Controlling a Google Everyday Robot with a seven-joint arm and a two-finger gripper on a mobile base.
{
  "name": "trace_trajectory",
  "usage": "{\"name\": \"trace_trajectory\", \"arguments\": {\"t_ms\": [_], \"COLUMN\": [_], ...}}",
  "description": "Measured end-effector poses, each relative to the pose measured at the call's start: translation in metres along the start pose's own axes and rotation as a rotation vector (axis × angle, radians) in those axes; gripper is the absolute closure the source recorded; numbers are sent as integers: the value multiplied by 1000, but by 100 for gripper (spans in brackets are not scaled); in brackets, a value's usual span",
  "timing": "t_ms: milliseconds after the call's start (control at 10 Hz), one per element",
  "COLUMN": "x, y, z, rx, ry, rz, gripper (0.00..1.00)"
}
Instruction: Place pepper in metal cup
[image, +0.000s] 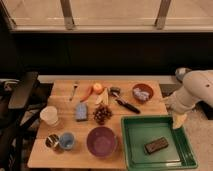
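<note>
The pepper (87, 93) is a slender red-orange chili lying at the back of the wooden table (130, 120), just left of a round orange fruit (98, 88). The metal cup (52, 141) stands upright at the table's front left, right beside a light blue cup (66, 141). My gripper (178, 120) hangs at the far right, pointing down over the right rear corner of a green tray (137, 150). It is far from both the pepper and the metal cup, and I see nothing held in it.
A white cup (49, 115), blue sponge (81, 111), dark grapes (102, 114), purple bowl (101, 141), red bowl (143, 93), black-handled utensil (124, 103) and fork (74, 90) sit on the table. A dark bar (156, 145) lies in the tray. A black chair (17, 100) stands at the left.
</note>
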Motion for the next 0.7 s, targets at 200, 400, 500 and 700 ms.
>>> {"name": "trace_trajectory", "arguments": {"t_ms": [200,400,500,700], "x": [0,-9,-22,-52], "y": [0,-18,-40,-73], "z": [-1,-11,-19,-22], "rx": [1,28,48,82], "ry": [9,64,94,126], "rz": [-6,-88,-161,-278], "gripper": [20,20,20,20]}}
